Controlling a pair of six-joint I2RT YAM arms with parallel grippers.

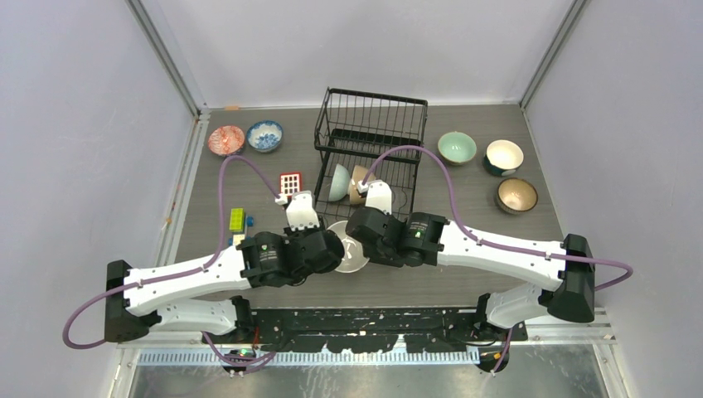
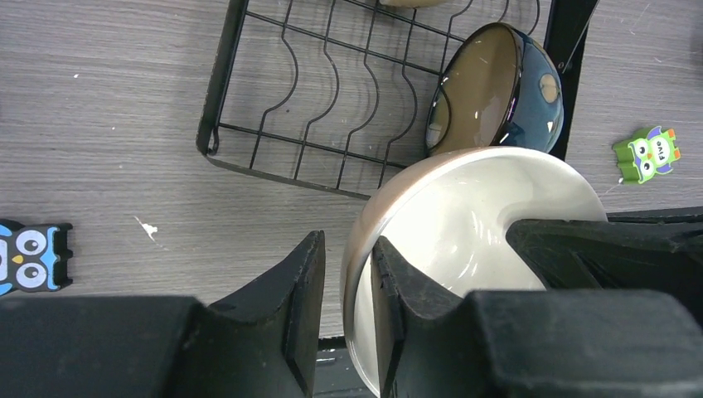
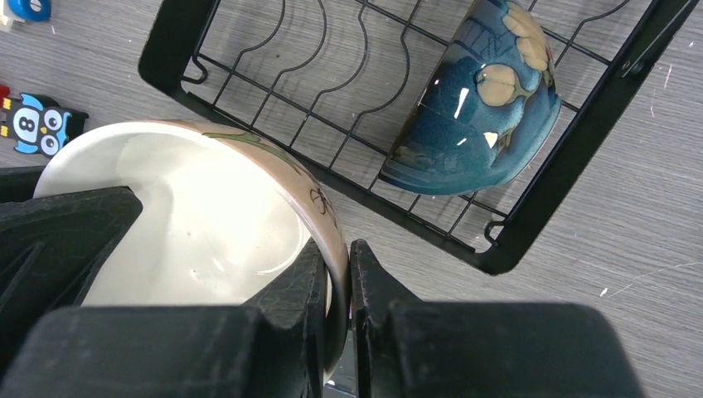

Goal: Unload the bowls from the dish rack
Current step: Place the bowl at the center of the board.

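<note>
A cream bowl (image 1: 350,253) with a tan outside hangs between my two grippers, just in front of the black wire dish rack (image 1: 370,124). My right gripper (image 3: 338,249) is shut on the bowl's (image 3: 199,215) right rim. My left gripper (image 2: 348,249) straddles the opposite rim of the bowl (image 2: 464,215). One finger is inside against the wall, and a small gap shows between the outer finger and the rim. Three bowls still stand on edge in the rack's slotted tray: a dark blue one (image 3: 481,99) with a brown inside (image 2: 485,83), a tan one (image 1: 359,184) and a pale green one.
On the table left of the rack sit a red patterned bowl (image 1: 225,139) and a blue-and-white bowl (image 1: 265,135). On the right are a pale green bowl (image 1: 457,148), a cream one (image 1: 504,156) and a brown one (image 1: 516,196). A red block (image 1: 290,183) and toy blocks (image 1: 238,220) lie near my left arm.
</note>
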